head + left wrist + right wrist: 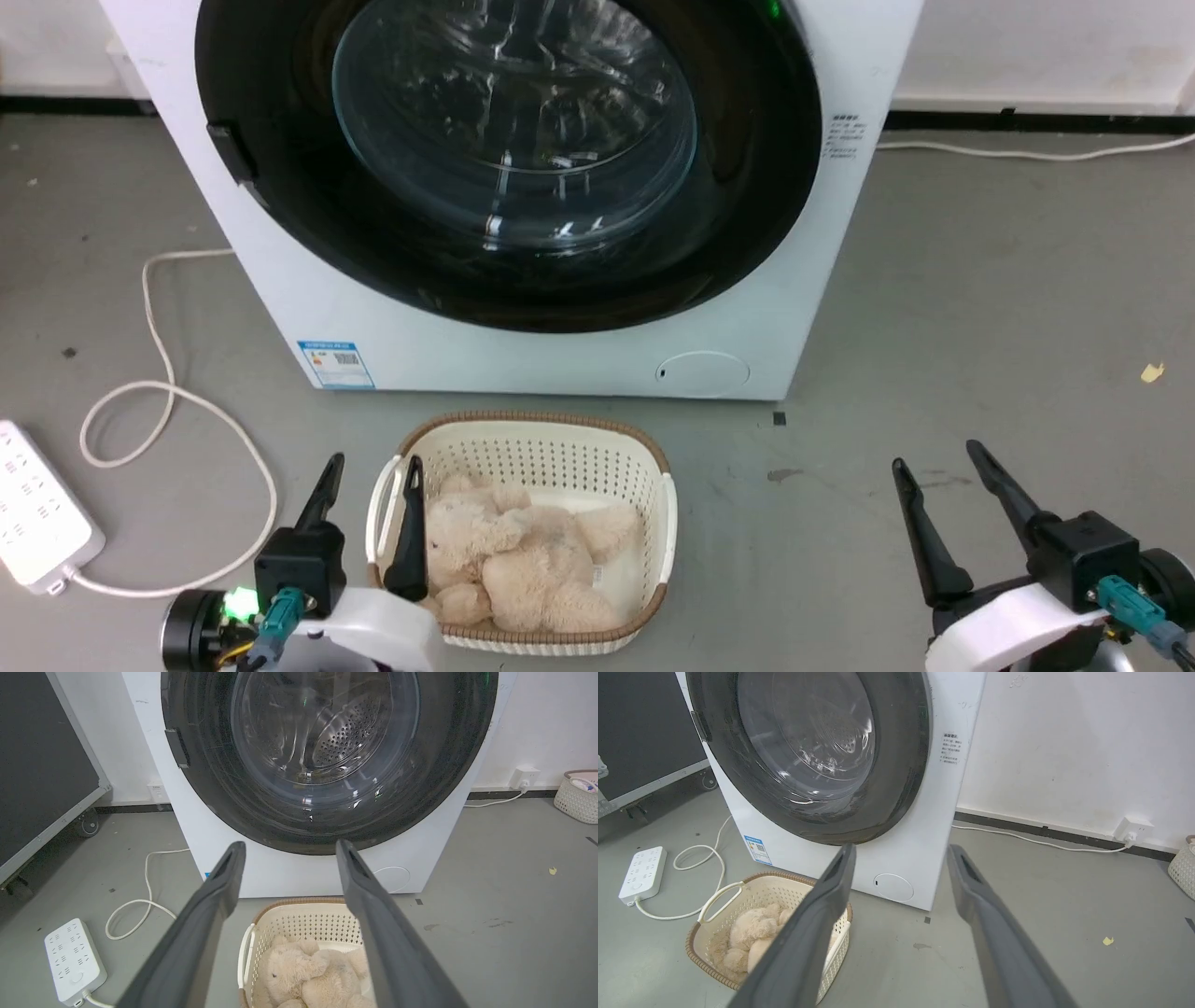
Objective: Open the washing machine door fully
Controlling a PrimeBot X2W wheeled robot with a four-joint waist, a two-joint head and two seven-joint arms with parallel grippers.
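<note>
The white washing machine (560, 359) stands on the grey floor ahead of me. Its round black washing machine door (747, 187) with the bulging glass bowl lies flat against the front, closed; a small black handle tab (231, 154) sits on its left edge. In the wrist views the door (448, 765) (901, 765) fills the top. My left gripper (372, 465) is open at the lower left, over the left rim of a basket. My right gripper (936, 453) is open at the lower right above bare floor. Both are well short of the machine.
A cream perforated basket (653, 523) with a plush bear (523, 560) sits right in front of the machine. A white power strip (37, 518) and its looping cable (159, 392) lie on the floor at left. A dark wheeled panel (42, 765) stands left; another basket (579, 795) far right.
</note>
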